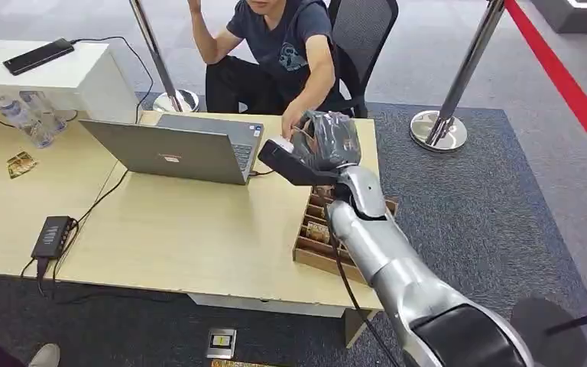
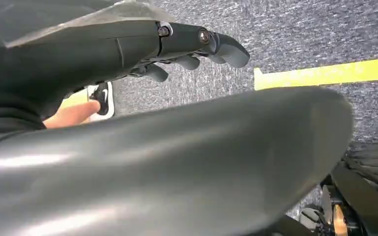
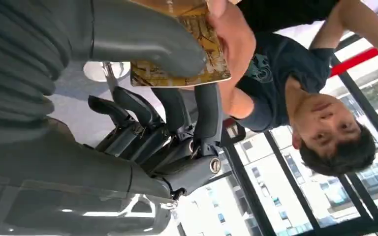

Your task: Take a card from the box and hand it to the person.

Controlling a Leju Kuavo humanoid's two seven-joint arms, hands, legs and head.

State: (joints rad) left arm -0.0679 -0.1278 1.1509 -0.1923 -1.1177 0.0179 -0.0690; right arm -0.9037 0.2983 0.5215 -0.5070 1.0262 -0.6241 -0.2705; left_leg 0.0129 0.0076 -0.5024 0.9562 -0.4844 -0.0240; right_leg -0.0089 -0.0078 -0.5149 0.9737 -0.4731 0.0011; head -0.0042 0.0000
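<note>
My right hand (image 1: 325,141) is raised over the table's far right corner, above the wooden compartment box (image 1: 315,246). In the right wrist view its thumb (image 3: 147,37) presses a golden patterned card (image 3: 197,69) against the fingers (image 3: 204,115) beneath. The seated person's hand (image 3: 234,42) grips the same card from the other side. In the head view that person's hand (image 1: 290,122) reaches to my right hand. My left hand (image 2: 142,49) hangs over grey carpet, fingers loosely extended, holding nothing.
An open laptop (image 1: 176,149) stands left of my right hand. A power strip (image 1: 52,235) with cables, water bottles (image 1: 30,118) and a loose card (image 1: 21,164) lie on the left table. Stanchion bases (image 1: 437,130) stand behind on the carpet.
</note>
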